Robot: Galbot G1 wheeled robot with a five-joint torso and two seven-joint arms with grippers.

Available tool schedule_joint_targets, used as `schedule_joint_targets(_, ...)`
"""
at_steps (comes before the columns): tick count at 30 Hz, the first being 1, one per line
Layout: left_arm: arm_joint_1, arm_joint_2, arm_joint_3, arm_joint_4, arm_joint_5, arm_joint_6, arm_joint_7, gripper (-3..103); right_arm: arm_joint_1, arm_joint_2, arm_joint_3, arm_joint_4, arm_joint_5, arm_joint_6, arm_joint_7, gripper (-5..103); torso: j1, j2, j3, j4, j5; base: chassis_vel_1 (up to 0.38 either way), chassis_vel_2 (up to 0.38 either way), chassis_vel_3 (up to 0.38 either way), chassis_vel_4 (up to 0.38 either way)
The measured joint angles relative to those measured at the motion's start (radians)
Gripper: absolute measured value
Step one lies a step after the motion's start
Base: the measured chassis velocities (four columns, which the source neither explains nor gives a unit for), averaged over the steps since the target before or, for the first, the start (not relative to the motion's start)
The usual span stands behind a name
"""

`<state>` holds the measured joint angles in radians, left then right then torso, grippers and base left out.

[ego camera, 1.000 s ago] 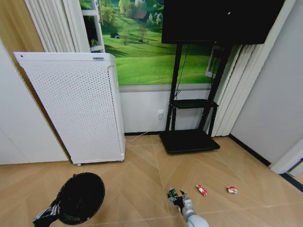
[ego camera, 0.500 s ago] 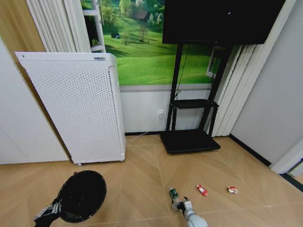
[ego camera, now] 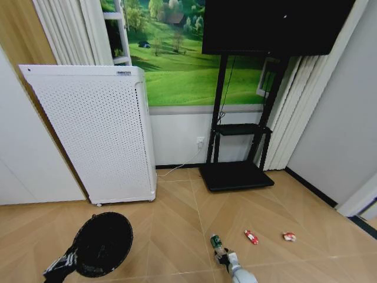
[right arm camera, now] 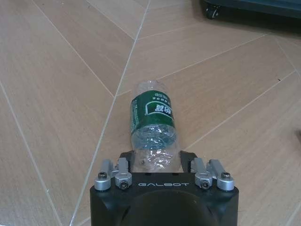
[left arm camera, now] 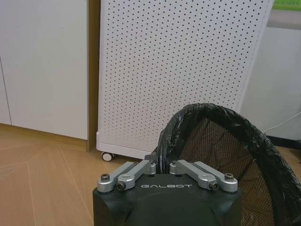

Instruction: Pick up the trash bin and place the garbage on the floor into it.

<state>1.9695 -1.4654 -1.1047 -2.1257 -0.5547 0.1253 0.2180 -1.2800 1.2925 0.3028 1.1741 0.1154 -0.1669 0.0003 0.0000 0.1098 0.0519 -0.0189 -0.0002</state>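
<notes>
Low down, right pincer [right arm camera: 155,157] straddles bottle [right arm camera: 153,122].

Clear crinkled plastic bottle [right arm camera: 153,122]; black mesh trash bin [left arm camera: 225,155], glossy liner.

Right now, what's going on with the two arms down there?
The left gripper is shut on the rim of the trash bin, holding it tilted beside the white appliance. The right gripper is down at the floor with its jaws either side of the clear plastic bottle, which lies on its side; a firm grip can't be confirmed. Two small red-and-white packets lie on the floor farther right.
</notes>
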Motion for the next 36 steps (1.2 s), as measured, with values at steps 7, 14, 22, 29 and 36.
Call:
schedule_joint_targets(7,-0.003,0.000,0.000,0.002,-0.007,0.001,-0.001,7,-0.002,0.004,0.008,-0.001,0.006,0.004,0.000,32,0.000,0.000,0.000,0.0002,0.0003,0.000,0.000,0.000,0.000)
schedule_joint_targets(14,-0.011,0.009,-0.001,0.007,-0.022,0.005,-0.009,7,-0.032,-0.002,0.029,0.049,0.019,0.003,0.001,20,0.000,0.000,0.000,0.0000,0.0001,0.000,0.000,0.000,0.000)
schedule_joint_targets(22,-0.027,0.037,0.024,0.013,-0.061,0.009,-0.033,7,-0.084,0.003,0.110,0.181,0.122,-0.027,0.027,20,0.000,0.000,0.000,0.0004,0.0002,0.000,0.000,0.000,0.000)
schedule_joint_targets(29,-0.108,0.153,0.135,0.019,-0.304,0.083,-0.181,7,-0.183,-0.052,0.174,0.516,0.311,-0.072,0.052,20,0.000,0.000,0.000,0.0000,0.0000,0.000,0.000,0.000,0.000)
schedule_joint_targets(36,-0.206,0.256,0.242,0.043,-0.516,0.114,-0.284,7,-0.209,-0.151,0.158,0.792,0.488,-0.066,0.046,20,0.000,0.000,0.000,0.0005,0.0004,0.000,0.000,0.000,0.000)
